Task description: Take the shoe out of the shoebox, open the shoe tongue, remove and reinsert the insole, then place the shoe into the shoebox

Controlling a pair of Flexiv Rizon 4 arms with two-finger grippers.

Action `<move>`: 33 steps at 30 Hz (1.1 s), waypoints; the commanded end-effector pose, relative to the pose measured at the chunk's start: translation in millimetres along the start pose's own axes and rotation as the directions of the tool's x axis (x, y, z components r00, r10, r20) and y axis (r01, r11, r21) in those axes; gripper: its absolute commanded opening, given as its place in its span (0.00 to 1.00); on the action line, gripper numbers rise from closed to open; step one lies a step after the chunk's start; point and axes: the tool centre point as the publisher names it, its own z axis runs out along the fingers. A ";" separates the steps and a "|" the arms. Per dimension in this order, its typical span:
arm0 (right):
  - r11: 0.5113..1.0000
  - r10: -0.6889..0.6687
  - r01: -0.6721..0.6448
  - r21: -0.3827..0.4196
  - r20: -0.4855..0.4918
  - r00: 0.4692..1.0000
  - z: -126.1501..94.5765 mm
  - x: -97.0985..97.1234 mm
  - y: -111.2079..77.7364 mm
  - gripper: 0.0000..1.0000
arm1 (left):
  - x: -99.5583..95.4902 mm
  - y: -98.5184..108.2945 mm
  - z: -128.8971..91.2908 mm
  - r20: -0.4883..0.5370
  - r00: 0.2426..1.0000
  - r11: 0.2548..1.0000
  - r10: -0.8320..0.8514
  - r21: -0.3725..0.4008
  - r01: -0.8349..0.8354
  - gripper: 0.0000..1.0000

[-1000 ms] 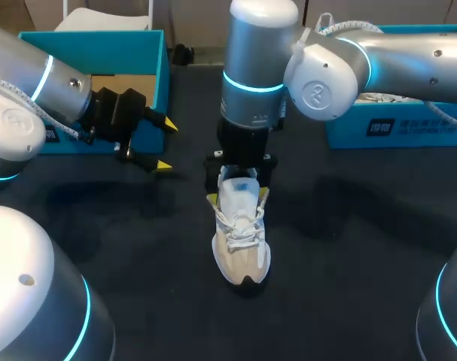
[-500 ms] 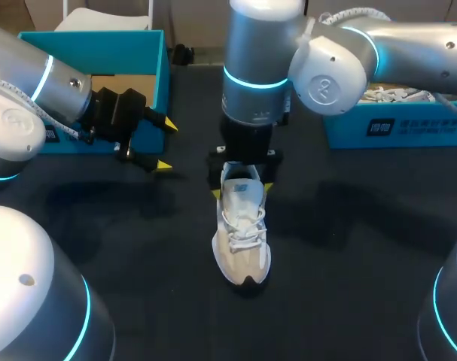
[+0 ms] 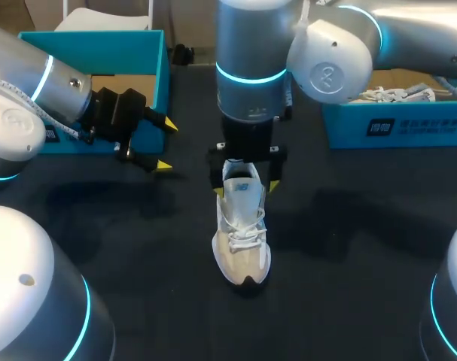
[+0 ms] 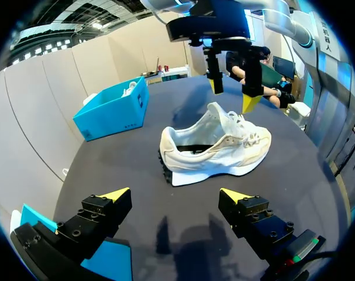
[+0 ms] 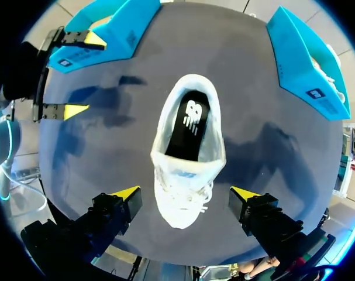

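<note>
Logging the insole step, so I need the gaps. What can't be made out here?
Head view: below the right arm, the heel opening of the white lace-up sneaker shows only a dark strip of its inside.
Right wrist view: the black insole shows only at the heel; its front lies under the tongue.
Head view: the teal cardboard shoebox on the right is partly behind that arm and cut by the edge; its contents are unclear.

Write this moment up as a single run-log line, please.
object: white lace-up shoe upright on dark table, black insole in | right gripper: open, over shoe, no contact | left gripper: open, empty, by teal cardboard shoebox
</note>
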 end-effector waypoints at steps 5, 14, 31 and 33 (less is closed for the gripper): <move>1.000 0.022 -0.022 -0.013 0.016 1.000 3.5 9.1 -13.4 0.28 | 0.3 0.0 -0.9 -0.001 1.000 1.000 0.001 -0.001 -0.001 1.00; 0.999 0.032 -0.032 -0.005 0.016 0.999 19.1 1.3 -9.9 0.31 | 0.3 0.0 -0.9 -0.001 1.000 1.000 0.001 -0.001 -0.001 1.00; 0.999 -0.038 0.038 -0.009 0.009 0.999 31.1 -10.6 20.2 0.35 | 0.3 0.0 -0.9 -0.001 1.000 1.000 0.001 -0.001 -0.001 1.00; 0.999 -0.036 0.036 -0.018 0.017 0.999 26.0 -11.9 20.2 0.35 | 0.3 0.0 -0.9 -0.001 1.000 1.000 0.001 -0.001 -0.001 1.00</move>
